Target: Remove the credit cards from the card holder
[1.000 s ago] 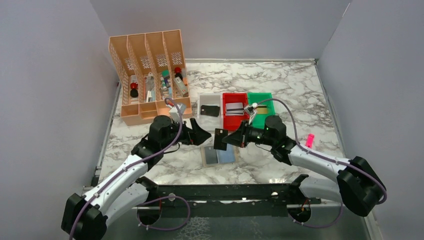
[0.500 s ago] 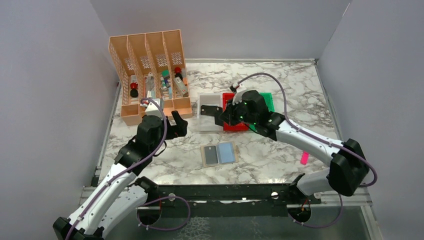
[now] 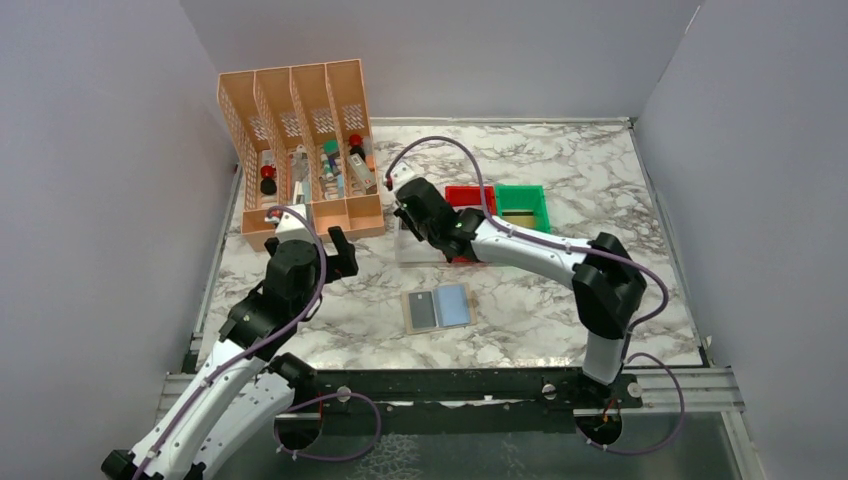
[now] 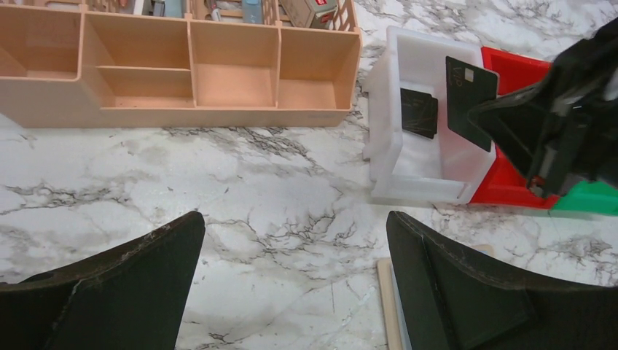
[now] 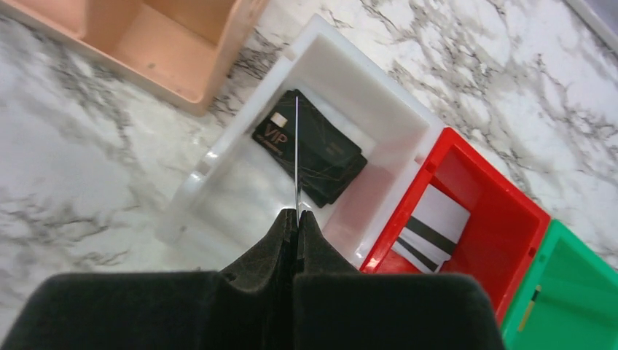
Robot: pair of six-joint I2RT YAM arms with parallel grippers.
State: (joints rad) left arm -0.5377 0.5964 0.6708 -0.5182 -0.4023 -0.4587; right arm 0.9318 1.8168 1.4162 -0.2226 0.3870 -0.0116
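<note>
The card holder (image 3: 437,307) lies open and flat on the marble table, its left panel darker than its right; its tan edge shows in the left wrist view (image 4: 386,306). My right gripper (image 5: 297,213) is shut on a black card (image 5: 296,153), held edge-on above the white bin (image 5: 240,138). The held card also shows in the left wrist view (image 4: 470,91). Another black card marked VIP (image 5: 321,153) lies in that bin. My left gripper (image 4: 295,240) is open and empty over bare table, left of the holder; it also shows in the top view (image 3: 335,250).
A red bin (image 5: 510,219) holds a striped silver card (image 5: 433,226). A green bin (image 5: 576,270) holds a card with a gold stripe (image 5: 536,297). An orange slotted organizer (image 3: 300,150) stands at the back left, close to the white bin (image 3: 402,250).
My right gripper has carried the black card from above the holder back and left to over the white bin. My left arm has drawn back to the left, its gripper open.
</note>
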